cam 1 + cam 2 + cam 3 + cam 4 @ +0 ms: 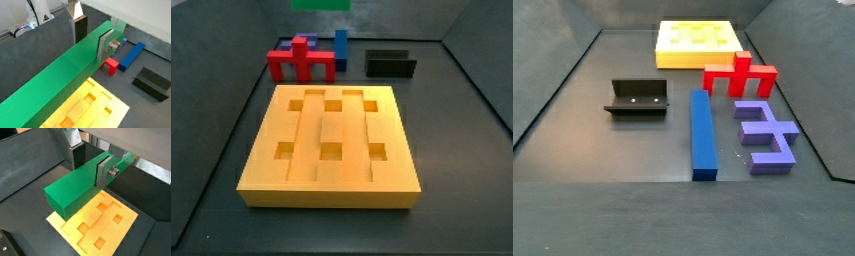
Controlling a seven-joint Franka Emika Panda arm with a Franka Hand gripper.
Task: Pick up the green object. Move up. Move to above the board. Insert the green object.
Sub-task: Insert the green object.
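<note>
My gripper (92, 40) is shut on the green object (60, 80), a long green bar, and grips it across its width near one end. It holds the bar high above the board (100, 107). The same grip shows in the second wrist view, with the gripper (90, 167), the bar (73, 188) and the board (100, 225) under it. In a side view only a strip of the bar (321, 4) shows at the top edge, above the far end of the board (331, 185). The gripper is out of view there. The board (694, 55) lies at the near end.
A red comb-like piece (302, 62) (738, 75) stands just beyond the board. Near it are a long blue bar (703, 135), a purple piece (767, 130) and the black fixture (640, 98) (390, 64). Grey walls enclose the floor.
</note>
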